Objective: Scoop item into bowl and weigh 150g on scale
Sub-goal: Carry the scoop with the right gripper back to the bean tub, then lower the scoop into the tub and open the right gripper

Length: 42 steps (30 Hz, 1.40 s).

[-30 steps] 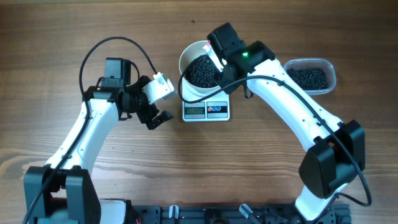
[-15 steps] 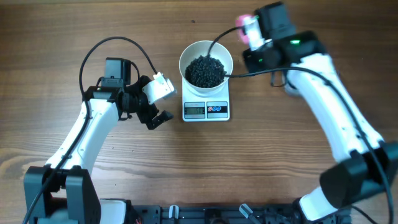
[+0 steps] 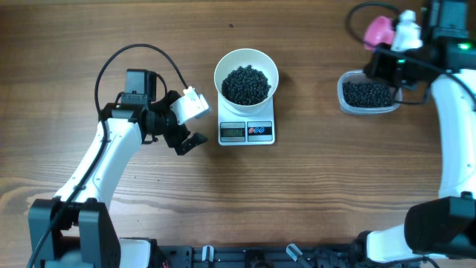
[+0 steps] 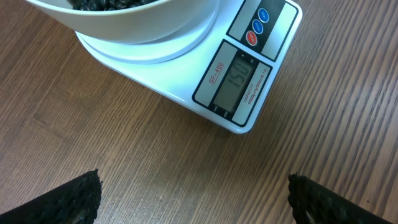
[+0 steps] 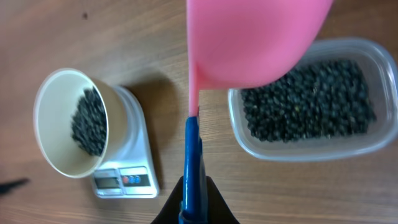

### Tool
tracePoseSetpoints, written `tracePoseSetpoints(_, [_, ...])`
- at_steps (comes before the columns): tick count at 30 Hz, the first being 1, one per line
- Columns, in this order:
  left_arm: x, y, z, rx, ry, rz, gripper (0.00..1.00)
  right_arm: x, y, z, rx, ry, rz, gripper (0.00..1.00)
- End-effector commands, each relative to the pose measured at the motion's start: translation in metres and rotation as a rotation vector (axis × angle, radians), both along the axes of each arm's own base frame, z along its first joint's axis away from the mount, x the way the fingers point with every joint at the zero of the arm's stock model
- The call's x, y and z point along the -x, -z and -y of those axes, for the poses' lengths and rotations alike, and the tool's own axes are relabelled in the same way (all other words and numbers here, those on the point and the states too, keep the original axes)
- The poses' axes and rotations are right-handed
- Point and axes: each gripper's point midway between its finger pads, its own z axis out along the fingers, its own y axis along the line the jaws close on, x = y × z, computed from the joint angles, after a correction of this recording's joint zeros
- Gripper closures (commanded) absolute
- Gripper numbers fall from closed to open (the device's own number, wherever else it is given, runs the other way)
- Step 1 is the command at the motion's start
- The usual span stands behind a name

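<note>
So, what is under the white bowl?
The white bowl stands on the scale. Only the scale's front strip, with display and three buttons, shows; the weighing plate under the bowl is mostly covered.

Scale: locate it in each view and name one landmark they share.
Overhead: centre, the scale beneath the white bowl, display toward the bottom edge.
Left wrist: top centre to right, display angled toward the lower right.
Right wrist: lower left.
Shared landmark: the white bowl standing on it.
</note>
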Motion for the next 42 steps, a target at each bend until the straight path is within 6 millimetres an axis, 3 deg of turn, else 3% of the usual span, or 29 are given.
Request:
tracePoseSetpoints(1, [0.002,0.004,0.001,0.011,0.010,-0.010,0.00,0.017,0.016,0.005,-0.177,0.130,-0.099,0.96])
tracePoseSetpoints(3, [0.002,0.004,0.001,0.011,0.010,-0.010,0.00,0.027,0.038,0.015,-0.199,0.196,-0.160,0.96])
tracePoseSetpoints(9, [0.002,0.003,0.001,0.011,0.010,-0.009,0.00,0.023,0.067,0.022,-0.224,0.280,-0.174,0.96])
tracePoseSetpoints(19, [0.002,0.003,0.001,0.011,0.010,-0.009,0.00,0.016,0.103,0.024,-0.283,0.404,-0.213,0.96])
tracePoseSetpoints(23, [0.002,0.003,0.001,0.011,0.010,-0.009,0.00,0.005,0.112,0.024,-0.306,0.440,-0.207,0.96])
tracePoseSetpoints(30, [0.002,0.004,0.001,0.011,0.010,-0.010,0.00,0.007,0.110,0.009,-0.367,0.430,-0.240,0.75])
tracePoseSetpoints(37, [0.002,0.004,0.001,0.011,0.010,-0.010,0.00,0.011,0.110,0.005,-0.391,0.441,-0.268,0.66])
tracePoseSetpoints(42, [0.002,0.004,0.001,0.011,0.010,-0.010,0.00,0.016,0.105,0.000,-0.415,0.430,-0.282,0.43])
